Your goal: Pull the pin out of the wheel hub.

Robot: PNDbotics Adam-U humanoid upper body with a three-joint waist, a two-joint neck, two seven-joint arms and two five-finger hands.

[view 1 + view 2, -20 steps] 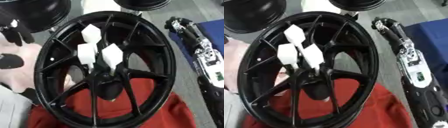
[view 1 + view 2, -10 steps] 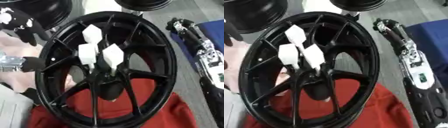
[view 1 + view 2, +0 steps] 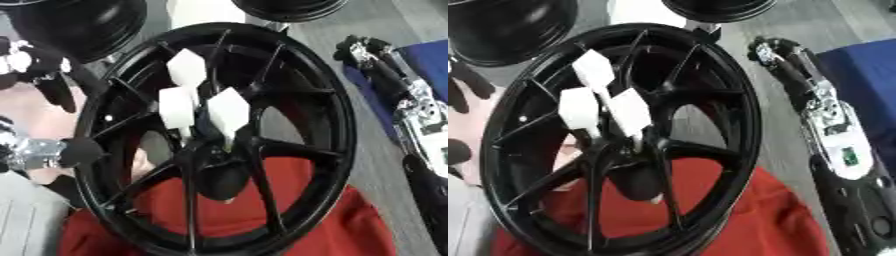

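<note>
My left robot hand had just come in from the far left edge toward the wheel. A second earlier it was out at the border of the left eye view; now its dark bulk sat just outside the rim at about 9 to 10 o'clock, with the silver of the thumb showing lower down by the rim's 9 o'clock. I took that as the start of the reach and nothing more, since no pin had shifted and all three stood as they had.

The pins (white, with flat-sided heads) rose out of the hub as a cluster. One stood highest at about 11 o'clock from the hub's centre, a second just below it and to the left, and a third at about 12 o'clock. From my left robot hand they lay toward 3 o'clock, across the rim and a couple of spokes, so it was near them but touching none. It held nothing, and I could not tell whether it was spread or curled.

My right robot hand lay well apart, off the wheel's 2 o'clock side. Whether it was open or closed I could not tell either. The wheel leaned on a red cloth at its 6 o'clock.
</note>
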